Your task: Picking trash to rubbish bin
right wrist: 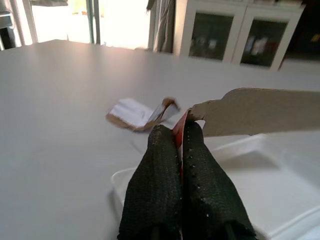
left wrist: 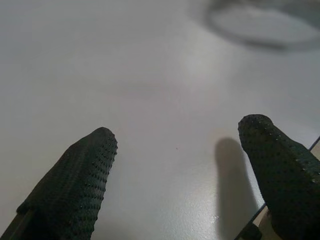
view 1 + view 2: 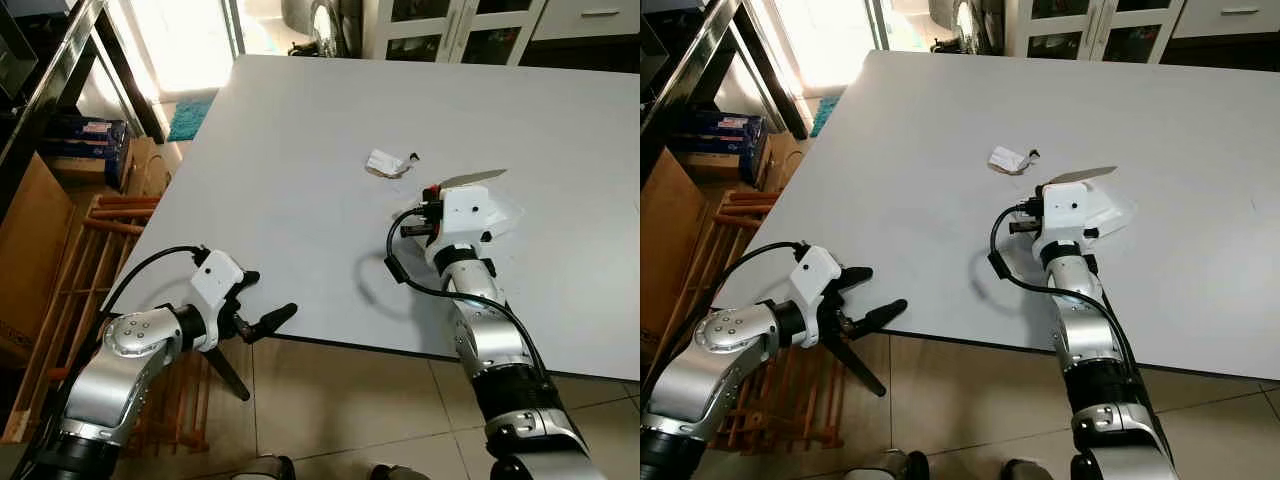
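My right gripper is shut on a flat grey-brown cardboard scrap with a red edge, held just above the white table. A clear plastic tray lies on the table right under and beside this gripper. A little farther out lies a small crumpled white and brown wrapper, apart from the gripper. My left gripper stands open at the table's near left edge, with nothing between its fingers.
A wooden rack and cardboard boxes stand left of the table. White cabinets with glass doors line the far wall. Tiled floor lies below the table's near edge.
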{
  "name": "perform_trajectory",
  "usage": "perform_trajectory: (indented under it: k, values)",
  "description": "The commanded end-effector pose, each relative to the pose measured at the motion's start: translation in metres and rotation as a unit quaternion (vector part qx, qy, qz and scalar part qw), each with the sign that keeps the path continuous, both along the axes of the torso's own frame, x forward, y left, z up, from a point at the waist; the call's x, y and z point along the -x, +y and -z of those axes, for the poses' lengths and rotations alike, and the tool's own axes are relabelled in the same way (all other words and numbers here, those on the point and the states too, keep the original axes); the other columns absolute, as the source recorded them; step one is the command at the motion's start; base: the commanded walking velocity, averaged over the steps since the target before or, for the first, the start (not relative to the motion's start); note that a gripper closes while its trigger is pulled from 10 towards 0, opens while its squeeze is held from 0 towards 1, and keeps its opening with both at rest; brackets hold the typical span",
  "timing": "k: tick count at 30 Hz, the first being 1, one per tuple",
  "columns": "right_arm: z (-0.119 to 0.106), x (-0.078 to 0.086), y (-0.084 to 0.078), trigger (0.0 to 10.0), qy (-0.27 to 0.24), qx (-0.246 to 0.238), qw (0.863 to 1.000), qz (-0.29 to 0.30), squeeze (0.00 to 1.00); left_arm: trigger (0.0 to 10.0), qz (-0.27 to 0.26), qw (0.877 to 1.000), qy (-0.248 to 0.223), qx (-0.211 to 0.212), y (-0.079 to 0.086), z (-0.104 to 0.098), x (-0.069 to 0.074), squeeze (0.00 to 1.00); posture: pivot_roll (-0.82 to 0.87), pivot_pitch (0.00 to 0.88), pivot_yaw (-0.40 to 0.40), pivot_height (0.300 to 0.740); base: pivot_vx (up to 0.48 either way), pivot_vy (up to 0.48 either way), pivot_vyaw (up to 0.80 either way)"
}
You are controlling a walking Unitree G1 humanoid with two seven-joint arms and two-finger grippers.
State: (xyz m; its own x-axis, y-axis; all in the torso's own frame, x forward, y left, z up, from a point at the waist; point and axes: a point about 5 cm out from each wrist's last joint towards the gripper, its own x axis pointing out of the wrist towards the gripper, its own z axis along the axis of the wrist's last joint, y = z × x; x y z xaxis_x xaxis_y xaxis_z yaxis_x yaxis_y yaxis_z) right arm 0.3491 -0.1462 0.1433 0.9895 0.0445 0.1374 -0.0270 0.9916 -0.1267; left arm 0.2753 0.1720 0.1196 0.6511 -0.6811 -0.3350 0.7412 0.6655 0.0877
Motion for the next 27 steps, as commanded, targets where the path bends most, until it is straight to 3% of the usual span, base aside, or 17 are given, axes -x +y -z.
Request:
perform_trajectory:
  k: [1, 9, 22, 27]
  values:
    - [-0.005, 0.003, 0.001, 10.0, -0.021, 0.019, 1.0, 0.004, 0.0, 10.0, -0.001, 1.0, -0.001, -0.007, 0.0, 0.001, 0.001, 0.0, 0.13, 0.145, 0.056, 0.74, 0.0, 0.0, 0.0]
    - [-0.012, 0.009, 0.002, 10.0, -0.047, 0.048, 0.998, 0.011, 0.0, 10.0, -0.002, 1.0, 0.0, -0.01, 0.0, 0.003, 0.002, 0.0, 0.13, 0.146, 0.055, 0.74, 0.0, 0.0, 0.0]
    - [-0.027, 0.015, 0.0, 10.0, -0.074, 0.053, 0.996, 0.023, 0.0, 10.0, -0.016, 1.0, -0.018, 0.005, -0.006, 0.0, -0.004, 0.0, 0.11, 0.135, 0.049, 0.74, 0.0, 0.0, 0.0]
    - [-0.035, 0.026, -0.004, 10.0, -0.084, 0.048, 0.995, 0.033, 0.0, 10.0, -0.083, 0.994, -0.057, 0.04, -0.009, -0.01, -0.018, 0.0, 0.1, 0.123, 0.037, 0.74, 0.0, 0.0, 0.0]
